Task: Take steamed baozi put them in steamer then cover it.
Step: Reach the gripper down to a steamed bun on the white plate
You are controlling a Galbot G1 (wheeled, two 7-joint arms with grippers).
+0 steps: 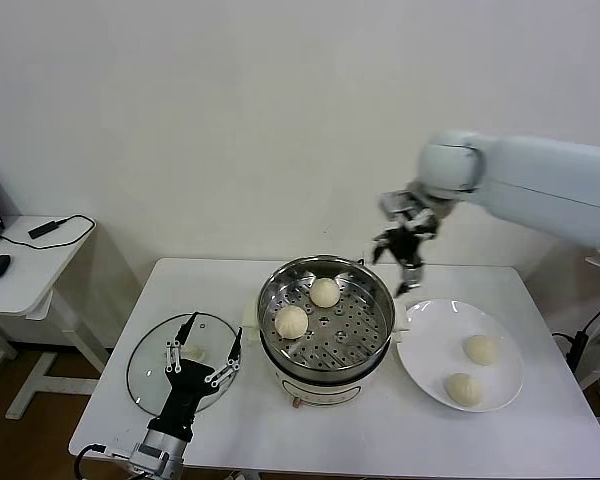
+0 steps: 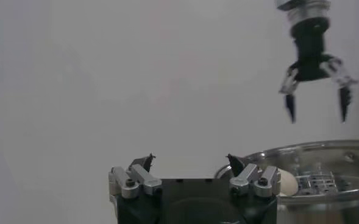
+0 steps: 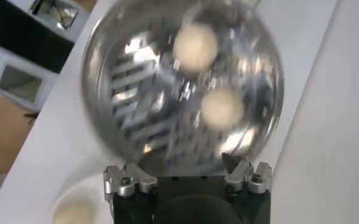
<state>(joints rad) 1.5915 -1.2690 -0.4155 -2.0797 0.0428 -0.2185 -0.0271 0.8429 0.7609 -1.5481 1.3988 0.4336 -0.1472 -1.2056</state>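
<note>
The steamer [image 1: 270, 300] stands mid-table with two steamed baozi [image 1: 324, 292] [image 1: 291, 321] on its perforated tray. Two more baozi [image 1: 479, 349] [image 1: 463, 389] lie on the white plate [image 1: 420, 340] to its right. My right gripper [image 1: 395, 268] hangs open and empty above the steamer's back right rim. The right wrist view looks down past it [image 3: 179, 164] onto the pot [image 3: 106, 79] and both buns [image 3: 194, 42] [image 3: 223, 106]. Over the glass lid [image 1: 150, 370], left of the steamer, my left gripper [image 1: 215, 327] is open and empty; it [image 2: 190, 159] shows in its own wrist view.
A wall rises close behind the table. A side desk [image 1: 25, 265] with a mouse and cables stands at the far left. The left wrist view shows the right gripper [image 2: 316, 103] above the steamer's rim [image 2: 325, 149].
</note>
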